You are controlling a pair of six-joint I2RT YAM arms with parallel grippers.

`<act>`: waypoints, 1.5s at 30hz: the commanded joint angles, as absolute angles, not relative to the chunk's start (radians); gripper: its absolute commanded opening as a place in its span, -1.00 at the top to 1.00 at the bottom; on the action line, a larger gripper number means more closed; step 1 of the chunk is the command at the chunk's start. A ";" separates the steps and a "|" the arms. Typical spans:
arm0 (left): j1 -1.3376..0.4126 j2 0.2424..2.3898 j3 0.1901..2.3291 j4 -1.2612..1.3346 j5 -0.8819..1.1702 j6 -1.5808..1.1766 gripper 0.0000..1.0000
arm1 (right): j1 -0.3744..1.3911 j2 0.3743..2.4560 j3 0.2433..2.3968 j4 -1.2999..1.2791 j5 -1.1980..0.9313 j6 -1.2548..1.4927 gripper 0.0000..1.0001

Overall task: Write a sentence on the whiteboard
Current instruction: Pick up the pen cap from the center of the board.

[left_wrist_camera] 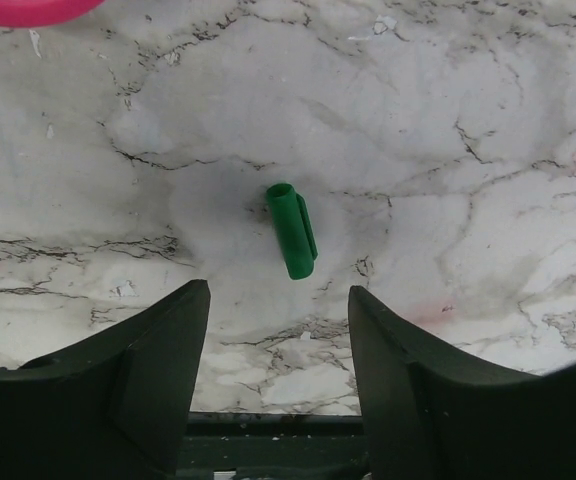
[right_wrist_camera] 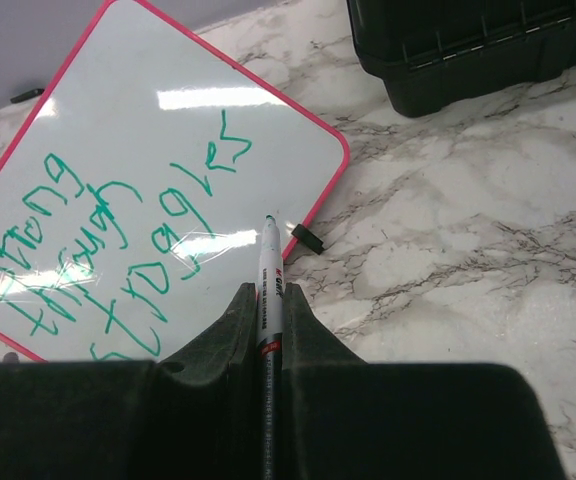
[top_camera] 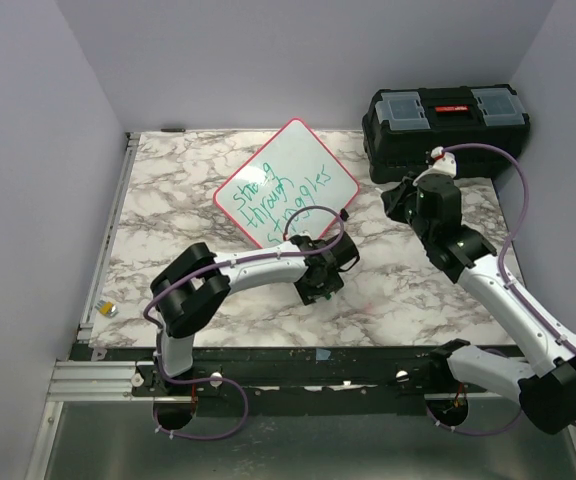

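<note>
1. Left wrist view is showing the left gripper [left_wrist_camera: 278, 345] hanging on the near side of the flat, glossy white whiteboard with a thin pink-red frame [left_wrist_camera: 13, 10]. Its two black fingers are spread wide and gripping nothing.
2. Just ahead of those fingers, toward the whiteboard, a small green plastic marker cap [left_wrist_camera: 292, 231] is lying on its side on the grey-veined white marble table [left_wrist_camera: 488, 150]. It is touching neither finger.
3. Off the whiteboard's right edge, the right gripper [right_wrist_camera: 270, 300] is clamping a slim white marker pen [right_wrist_camera: 267, 262] between closed fingers. The bare tip is pointing at that edge, and it is held clear of the surface.
4. The whiteboard itself is lying flat and turned corner-on. It is carrying the green handwritten sentence [right_wrist_camera: 98, 220] in three lines, roughly "strong through struggles".
5. Beyond the whiteboard's far right corner, a black plastic toolbox with clear lid compartments [top_camera: 446, 120] is sitting apart from the frame.
6. Judging from the full three lines, the writing is looking finished and the step in hand is putting the pen away. The next move is probably calling for the left gripper to drop onto the marker cap, close across its short axis, and bring it to the pen tip.
</note>
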State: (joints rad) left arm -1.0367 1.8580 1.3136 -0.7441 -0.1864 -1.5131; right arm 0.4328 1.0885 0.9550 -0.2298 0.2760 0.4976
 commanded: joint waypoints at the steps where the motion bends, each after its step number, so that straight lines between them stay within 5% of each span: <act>1: -1.045 1.898 1.311 -0.702 -0.129 -1.569 -0.07 | 0.437 1.059 0.953 -0.232 0.291 0.503 0.99; 11: -1.045 1.969 1.379 -0.787 -0.168 -1.557 0.00 | 0.437 1.027 0.940 -0.230 0.287 0.498 0.99; 32: -1.029 2.098 1.483 -0.906 -0.224 -1.462 0.80 | 0.437 1.017 0.934 -0.221 0.265 0.492 0.99; 45: -0.991 2.079 1.403 -0.819 -0.193 -1.365 0.59 | 0.438 1.019 0.927 -0.216 0.264 0.485 0.99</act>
State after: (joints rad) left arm -1.0161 2.0228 1.4597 -0.8272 -0.1444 -1.4254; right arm 0.4328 1.0355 0.9390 -0.2283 0.2745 0.4969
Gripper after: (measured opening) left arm 0.185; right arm 0.113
